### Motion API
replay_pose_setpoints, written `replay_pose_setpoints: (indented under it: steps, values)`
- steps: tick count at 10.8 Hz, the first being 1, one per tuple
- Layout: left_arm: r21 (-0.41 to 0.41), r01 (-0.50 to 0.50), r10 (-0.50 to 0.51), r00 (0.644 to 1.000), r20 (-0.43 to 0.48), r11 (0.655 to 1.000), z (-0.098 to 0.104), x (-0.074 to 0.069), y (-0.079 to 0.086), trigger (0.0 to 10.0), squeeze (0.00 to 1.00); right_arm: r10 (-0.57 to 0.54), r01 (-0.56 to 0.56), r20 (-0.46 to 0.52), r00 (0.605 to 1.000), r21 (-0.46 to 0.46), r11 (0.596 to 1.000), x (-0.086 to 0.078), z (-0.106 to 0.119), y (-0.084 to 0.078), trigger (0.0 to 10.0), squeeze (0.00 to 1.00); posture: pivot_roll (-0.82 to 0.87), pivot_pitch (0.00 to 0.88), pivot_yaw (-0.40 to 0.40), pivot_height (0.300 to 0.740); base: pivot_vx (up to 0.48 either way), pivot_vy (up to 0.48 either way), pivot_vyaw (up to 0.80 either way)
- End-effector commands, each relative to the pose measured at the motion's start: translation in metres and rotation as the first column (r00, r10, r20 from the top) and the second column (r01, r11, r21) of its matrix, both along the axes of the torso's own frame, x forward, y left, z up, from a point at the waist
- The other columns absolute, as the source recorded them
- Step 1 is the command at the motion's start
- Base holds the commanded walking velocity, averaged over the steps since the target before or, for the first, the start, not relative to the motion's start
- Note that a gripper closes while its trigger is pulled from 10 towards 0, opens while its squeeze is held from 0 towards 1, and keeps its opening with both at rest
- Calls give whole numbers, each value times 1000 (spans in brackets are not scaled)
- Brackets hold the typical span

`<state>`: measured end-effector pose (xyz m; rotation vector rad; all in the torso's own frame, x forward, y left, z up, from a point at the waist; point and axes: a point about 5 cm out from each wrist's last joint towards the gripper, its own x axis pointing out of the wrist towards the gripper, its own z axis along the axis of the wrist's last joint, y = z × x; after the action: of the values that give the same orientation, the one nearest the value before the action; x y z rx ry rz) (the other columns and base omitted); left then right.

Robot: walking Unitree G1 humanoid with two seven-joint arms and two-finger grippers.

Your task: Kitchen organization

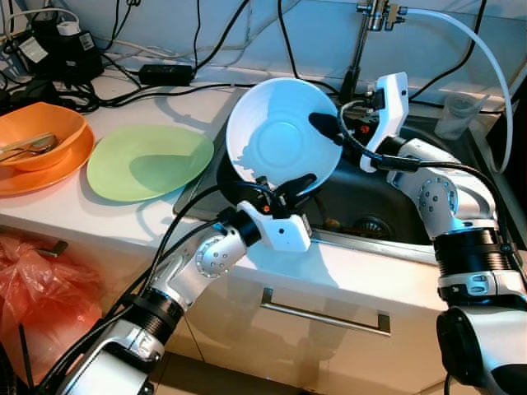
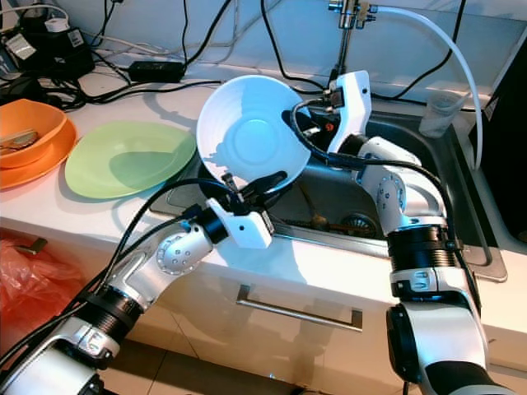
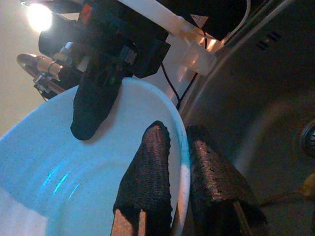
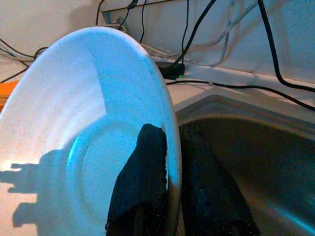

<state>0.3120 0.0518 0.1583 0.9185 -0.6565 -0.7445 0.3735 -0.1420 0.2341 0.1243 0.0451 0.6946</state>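
A white bowl (image 1: 280, 140) is held tilted on edge above the left part of the steel sink (image 1: 395, 210). My left gripper (image 1: 288, 186) is shut on its lower rim, one finger (image 3: 147, 172) inside the bowl and one behind. My right gripper (image 1: 331, 127) is shut on the bowl's right rim, with a finger (image 4: 140, 177) on the inner face. On the white counter to the left lie a green plate (image 1: 148, 160) and an orange bowl (image 1: 37, 136) stacked on an orange plate, with cutlery inside.
A faucet (image 1: 370, 25) and white hose (image 1: 478, 49) rise behind the sink. Black cables and a power strip (image 1: 165, 72) run along the back wall. A clear cup (image 1: 457, 111) stands right of the sink. A drawer handle (image 1: 325, 313) is below, a red bag (image 1: 41, 288) lower left.
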Motion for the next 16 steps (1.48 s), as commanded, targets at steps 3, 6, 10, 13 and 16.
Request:
replay_pose_setpoints:
  steps: [3, 6, 10, 13, 16]
  values:
    - [-137, 26, -11, 994, 110, 990, 31, 1, 0, 10000, 1000, -38, 35, -57, 998, -50, 998, -2, -16, -15, 10000, 0, -31, 0, -23, 740, 0, 0, 0]
    - [-160, 36, -19, 994, 106, 986, 32, -1, 0, 10000, 1000, -44, 42, -57, 997, -52, 998, -2, -17, -14, 10000, 0, -27, 0, -22, 740, 0, 0, 0]
    - [-246, 66, -35, 991, 130, 967, 49, -6, -3, 10000, 1000, -51, 48, -58, 997, -58, 997, -1, -20, -14, 10000, 0, -27, 0, -22, 740, 0, 0, 0]
    - [-340, 71, -34, 993, 114, 938, 69, -13, 2, 10000, 1000, -76, 72, -56, 996, -75, 995, 1, -23, -16, 10000, 0, -14, 0, -21, 740, 0, 0, 0]
    - [-399, 56, -33, 998, 62, 915, 76, -18, 6, 10000, 1000, -116, 110, -46, 992, -118, 987, 4, -27, -18, 10000, 0, -10, 0, -21, 740, 0, 0, 0]
